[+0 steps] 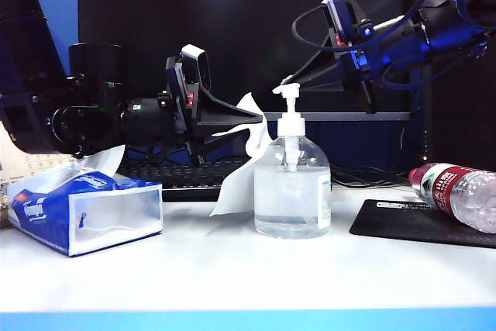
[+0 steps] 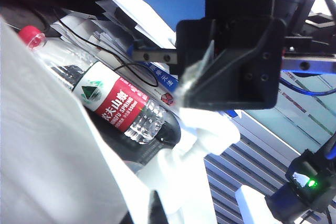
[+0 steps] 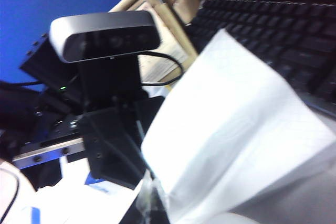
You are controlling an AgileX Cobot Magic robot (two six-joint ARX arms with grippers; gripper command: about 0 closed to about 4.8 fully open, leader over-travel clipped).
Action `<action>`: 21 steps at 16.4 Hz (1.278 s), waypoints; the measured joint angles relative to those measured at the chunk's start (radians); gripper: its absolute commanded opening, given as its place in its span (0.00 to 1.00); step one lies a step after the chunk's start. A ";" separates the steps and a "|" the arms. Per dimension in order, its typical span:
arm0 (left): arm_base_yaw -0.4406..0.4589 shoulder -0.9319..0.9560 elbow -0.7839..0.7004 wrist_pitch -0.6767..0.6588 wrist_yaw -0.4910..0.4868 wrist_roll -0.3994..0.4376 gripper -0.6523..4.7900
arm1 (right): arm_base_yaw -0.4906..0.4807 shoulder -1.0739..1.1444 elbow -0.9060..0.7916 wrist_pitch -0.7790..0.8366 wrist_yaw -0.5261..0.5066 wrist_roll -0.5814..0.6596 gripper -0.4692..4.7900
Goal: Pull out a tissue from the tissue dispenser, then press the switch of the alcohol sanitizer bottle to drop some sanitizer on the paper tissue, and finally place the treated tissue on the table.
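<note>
One thin, floppy white paper tissue (image 1: 242, 162) is being pinched at its top edge by the closed left gripper (image 1: 260, 118), draping below it beside the clear alcohol sanitizer bottle (image 1: 292, 187). The closed, empty right gripper (image 1: 288, 81) is being held just above the white pump switch (image 1: 291, 102). The sheet is judged light and easily torn.
</note>
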 measured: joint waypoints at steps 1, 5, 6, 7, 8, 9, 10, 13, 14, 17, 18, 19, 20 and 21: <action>0.000 0.000 0.000 0.000 0.002 0.000 0.11 | 0.000 0.000 0.000 0.001 -0.013 0.000 0.08; 0.000 0.000 0.000 0.000 0.023 0.000 0.11 | 0.000 0.013 0.012 0.002 -0.076 0.005 0.08; 0.000 0.000 0.000 0.000 0.024 0.001 0.11 | 0.000 0.021 0.016 0.005 -0.091 0.005 0.08; 0.000 0.000 0.000 0.000 0.024 0.002 0.11 | 0.000 0.026 0.020 0.009 -0.098 0.006 0.08; 0.000 0.000 0.000 0.000 0.024 0.002 0.11 | 0.000 0.026 0.020 0.011 -0.098 0.006 0.08; 0.005 0.000 0.000 0.001 0.025 0.002 0.11 | 0.000 0.026 0.020 0.018 -0.102 0.007 0.08; 0.011 0.000 0.000 0.009 0.032 -0.001 0.11 | 0.000 0.025 0.020 0.025 -0.108 0.007 0.08; 0.036 0.000 0.000 0.072 0.076 -0.066 0.11 | 0.000 0.024 0.020 0.024 -0.123 0.008 0.08; 0.038 0.000 0.000 0.102 0.080 -0.090 0.11 | 0.000 0.024 0.020 0.024 -0.126 0.011 0.08; 0.015 0.000 0.000 0.138 0.100 -0.132 0.11 | 0.000 0.024 0.020 0.024 -0.126 0.018 0.08; 0.008 0.000 0.000 0.140 0.105 -0.134 0.11 | 0.000 0.024 0.020 0.023 -0.126 0.019 0.08; -0.003 0.000 0.000 0.143 0.106 -0.136 0.11 | 0.000 0.024 0.020 0.023 -0.128 0.020 0.08; -0.010 0.000 0.000 0.143 0.106 -0.138 0.11 | 0.000 0.024 0.020 0.019 -0.130 0.020 0.08; -0.014 0.000 0.000 0.151 0.106 -0.139 0.11 | 0.000 0.024 0.020 0.016 -0.135 0.021 0.08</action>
